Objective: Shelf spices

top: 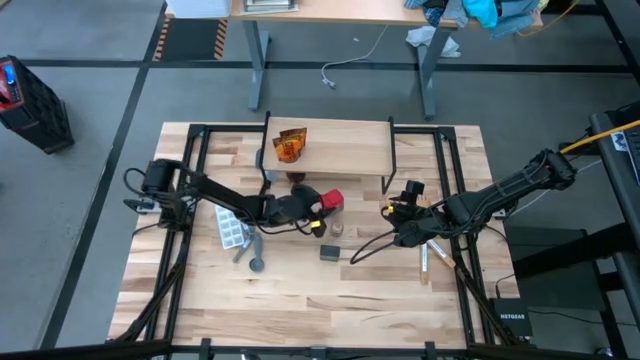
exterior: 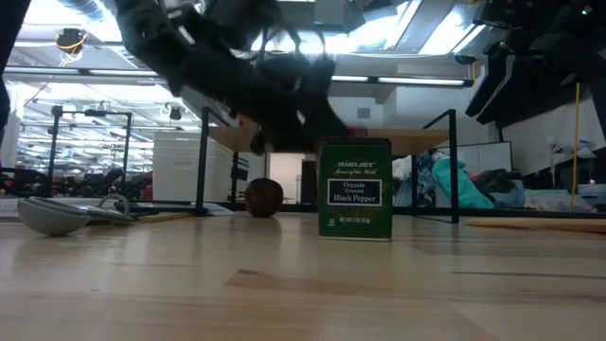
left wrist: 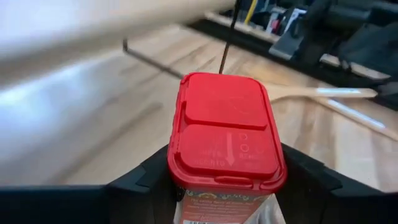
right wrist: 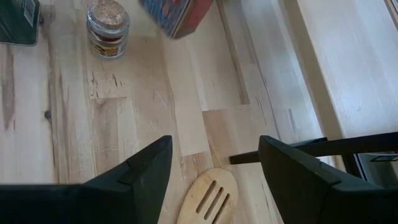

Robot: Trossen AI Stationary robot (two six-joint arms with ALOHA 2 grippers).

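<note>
Left fingers (left wrist: 217, 193) clamped around red box (left wrist: 225, 134), right arm idle

Overhead looks straight down; low view level — both share table (top: 300, 300)

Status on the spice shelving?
Left gripper shut on red box, just below shelf. Right gripper open, idle over slotted spatula. Orange packet shelved; jar, dark box waiting.

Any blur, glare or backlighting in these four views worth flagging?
Low view: bright ceiling lights backlight the arms into dark shapes; the dark green box stays readable. Left wrist view: the red box is sharp, with a pale blurred band across the upper part. High and right wrist views: evenly lit, no strong glare.
</note>
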